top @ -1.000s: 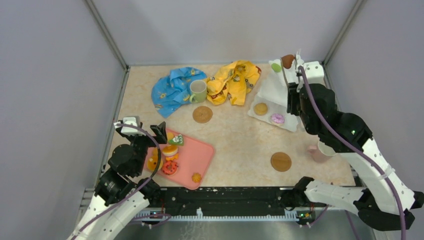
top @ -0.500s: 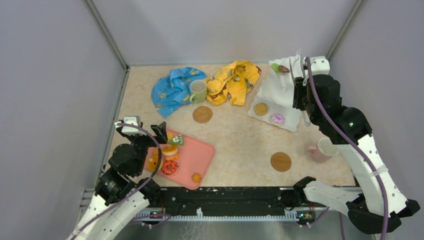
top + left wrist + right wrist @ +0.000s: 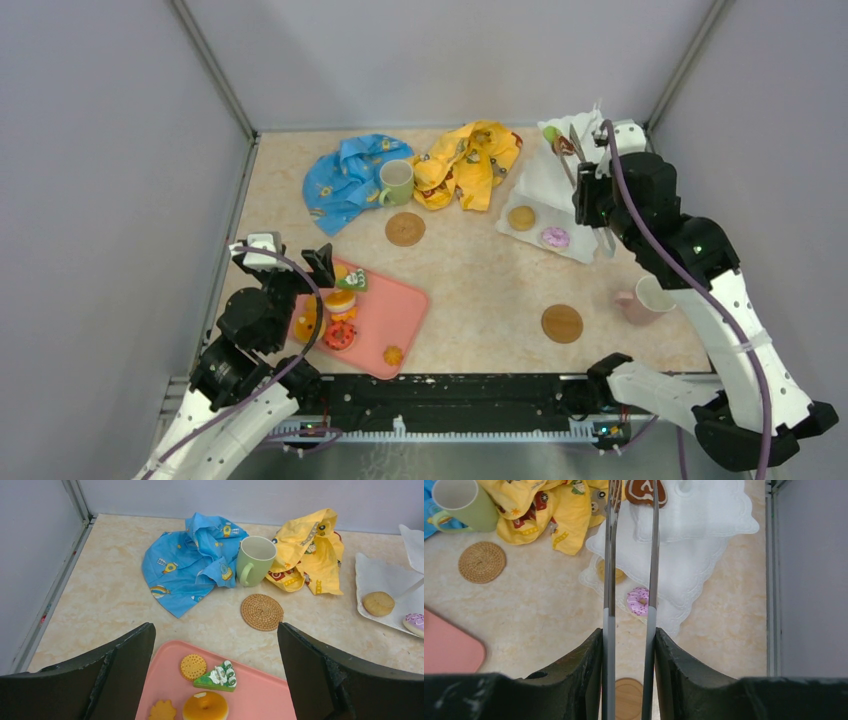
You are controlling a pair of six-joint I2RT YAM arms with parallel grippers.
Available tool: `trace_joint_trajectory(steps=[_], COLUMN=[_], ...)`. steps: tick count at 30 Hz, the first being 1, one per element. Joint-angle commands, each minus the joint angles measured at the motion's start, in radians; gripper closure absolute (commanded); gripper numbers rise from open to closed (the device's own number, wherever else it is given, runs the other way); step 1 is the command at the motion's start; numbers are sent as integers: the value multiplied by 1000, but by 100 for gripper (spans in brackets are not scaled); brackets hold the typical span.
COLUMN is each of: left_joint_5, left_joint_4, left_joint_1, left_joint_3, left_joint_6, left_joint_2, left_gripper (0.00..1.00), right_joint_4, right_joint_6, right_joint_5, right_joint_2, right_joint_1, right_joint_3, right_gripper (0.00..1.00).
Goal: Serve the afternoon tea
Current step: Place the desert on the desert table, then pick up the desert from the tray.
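My right jaws clamp metal tongs (image 3: pixel 608 555), tips at a brown pastry (image 3: pixel 644 492) atop the stand (image 3: pixel 696 555); left jaws gape empty.

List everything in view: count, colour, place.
cloths: two, blue cloth and yellow cloth, far side.
mugs: two, pale green mug between the cloths, pinkish mug near right.
coasters: two, brown, mid-table and near right.
stand: one, white, tiered, far right.
stand pastries: four, brown and green on top, tan and pink on bottom.
tray: one, pink, near left.
tray pastries: about eight, mostly orange, one green, one red.
tongs: one, silver, in right jaws.
left gripper: jaws open, by tray.
right gripper: jaws shut on tongs, by stand.
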Motion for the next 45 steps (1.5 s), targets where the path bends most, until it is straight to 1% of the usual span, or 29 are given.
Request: trace_joint_trajectory(steps=[1, 4, 7, 12, 15, 18, 22, 25, 29, 34, 38, 42, 45], left_joint_5=[6, 8, 11, 9, 8, 4, 0, -2, -11, -24, -31, -32, -34], left_joint_4=[33, 34, 37, 36, 36, 33, 35, 35, 34, 25, 27, 26, 23], left_joint_1=[3, 2, 4, 4, 4, 3, 3, 3, 3, 3, 3, 3, 3], left_joint_3=[3, 1, -1, 1, 1, 2, 0, 2, 2, 6, 4, 5, 5], left_joint_6=[5, 5, 7, 7, 7, 5, 5, 6, 7, 1, -1, -1, -1], left_joint_2=[3, 1, 8, 15, 17, 15, 14, 18, 24, 16, 6, 8, 6], left_gripper=[1, 1, 1, 1, 1, 1, 1, 1, 1, 1, 1, 1, 1], right_joint_4=[36, 28, 46, 130, 178, 232, 295, 330, 426, 553, 627, 716, 718], right_joint_6=[7, -13, -44, -62, -43, -18, 17, 39, 82, 106, 98, 85, 89], right_joint_5=[-99, -164, -293, -515, -646, -711, -693, -606, -513, -451, -395, -390, -403], right_joint_2=[-51, -57, -75, -138, -154, -180, -196, -180, -156, -78, 13, 98, 155], right_joint_1=[-6, -6, -6, -7, -6, 19, 103, 243, 412, 583, 696, 726, 727], right_joint_3=[38, 30, -1, -92, -148, -229, -343, -413, -511, -628, -659, -666, -648], right_gripper=[64, 64, 64, 64, 64, 64, 64, 63, 63, 61, 61, 60, 59])
